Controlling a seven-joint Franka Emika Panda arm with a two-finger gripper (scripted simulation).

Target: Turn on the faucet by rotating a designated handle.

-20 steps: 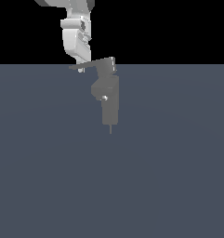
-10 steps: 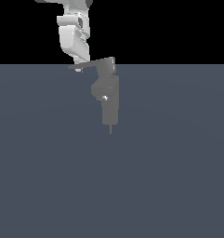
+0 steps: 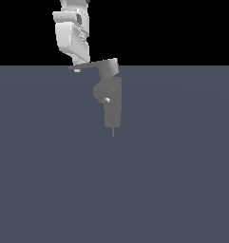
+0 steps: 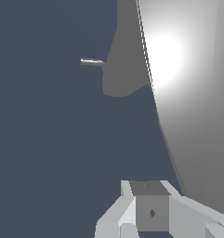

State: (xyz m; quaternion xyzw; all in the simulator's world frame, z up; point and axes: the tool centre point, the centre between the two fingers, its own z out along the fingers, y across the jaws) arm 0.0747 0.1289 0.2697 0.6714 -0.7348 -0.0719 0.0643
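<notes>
**Inspector:** Firstly, the gripper [image 3: 77, 68]. State?

**Assistant:** Cannot tell whether the jaws are apart or closed. In the exterior view the white body hangs down with its tip at the outer end of the handle [image 3: 87, 65], touching it or just beside it; contact cannot be confirmed. The wrist view shows only part of the gripper [image 4: 150, 211].

**Inspector:** And the handle relative to it?

**Assistant:** The thin grey blade runs from the gripper tip toward the exterior view's right, rising slightly, into a blocky grey cap. In the wrist view, a broad pale lit surface fills the space beside the gripper; I cannot identify it.

**Inspector:** The faucet [image 3: 112, 102]?

**Assistant:** Directly below that cap, well apart from the gripper. Stepped boxy body, small shiny stud [image 3: 107, 99] on its face, thin pin [image 3: 113, 131] at its lower end. It stands on the flat slate-blue surface [image 3: 182, 180].
</notes>
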